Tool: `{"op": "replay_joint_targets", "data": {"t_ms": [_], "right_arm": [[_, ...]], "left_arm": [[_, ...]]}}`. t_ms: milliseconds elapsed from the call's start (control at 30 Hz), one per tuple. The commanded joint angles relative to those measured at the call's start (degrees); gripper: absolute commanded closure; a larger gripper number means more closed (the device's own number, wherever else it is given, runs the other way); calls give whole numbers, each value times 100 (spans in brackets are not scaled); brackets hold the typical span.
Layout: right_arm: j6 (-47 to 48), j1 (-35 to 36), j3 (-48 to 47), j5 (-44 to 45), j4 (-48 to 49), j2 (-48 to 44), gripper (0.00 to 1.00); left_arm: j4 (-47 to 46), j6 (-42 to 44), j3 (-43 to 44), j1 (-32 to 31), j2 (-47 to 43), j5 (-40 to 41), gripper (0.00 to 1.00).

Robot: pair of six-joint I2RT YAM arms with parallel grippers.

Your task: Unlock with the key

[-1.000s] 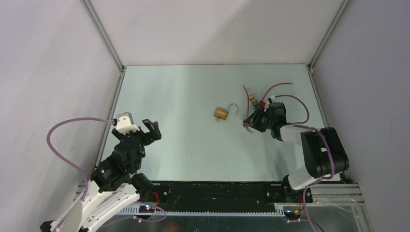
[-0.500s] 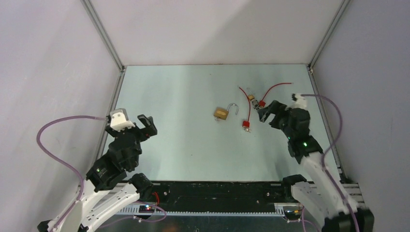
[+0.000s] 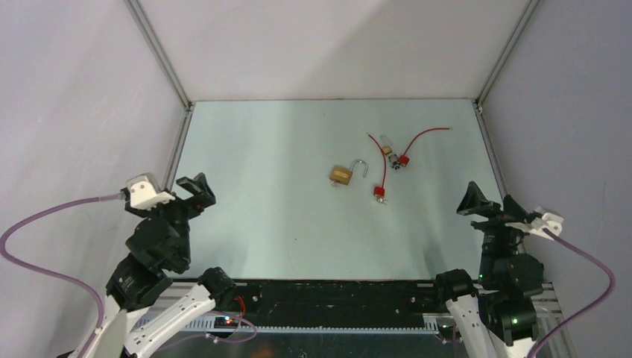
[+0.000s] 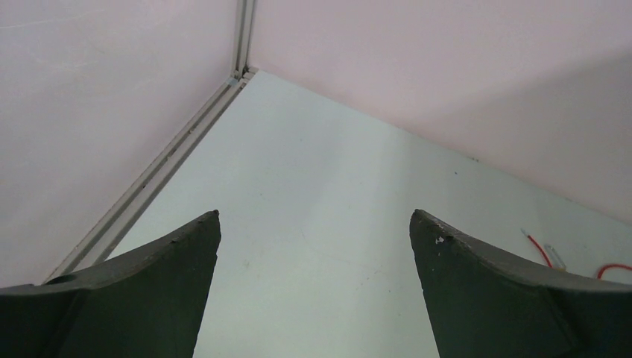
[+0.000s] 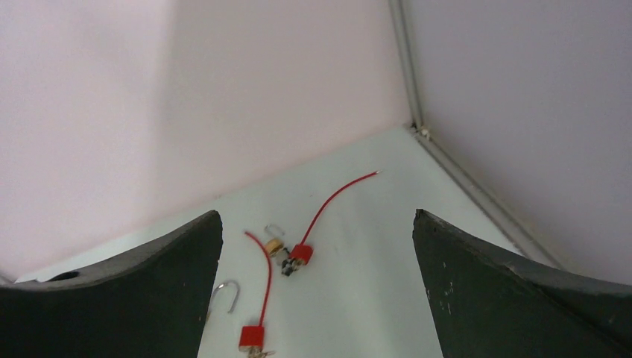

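Top external: left pincer [image 3: 195, 195] gaped empty by the bench's [image 3: 261, 149] left rail. Brass padlock [image 3: 341, 175] lay mid-bench, shackle swung open. The key [image 3: 383, 201] seemed to be the silvery speck touching the near red tag [image 3: 380, 193]. Right pincer [image 3: 492, 205] gaped empty near the right rail. Unlocking judged done; park the arms wide of the wires. Near bench lay open.
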State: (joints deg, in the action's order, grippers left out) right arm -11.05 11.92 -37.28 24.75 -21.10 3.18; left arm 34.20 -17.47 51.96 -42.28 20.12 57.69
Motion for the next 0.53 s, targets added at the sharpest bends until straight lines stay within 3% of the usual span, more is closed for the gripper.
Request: {"op": "replay_joint_targets", "data": {"t_ms": [0,500], "right_arm": [[543,-12,-59,532,-129,-420,1],[722,-8,-38,394,-77,-611,1]], "left_arm": [[-150,157,-22,27,-308,329,0],[-144,-335,-437,24,-1164,311,0]]}}
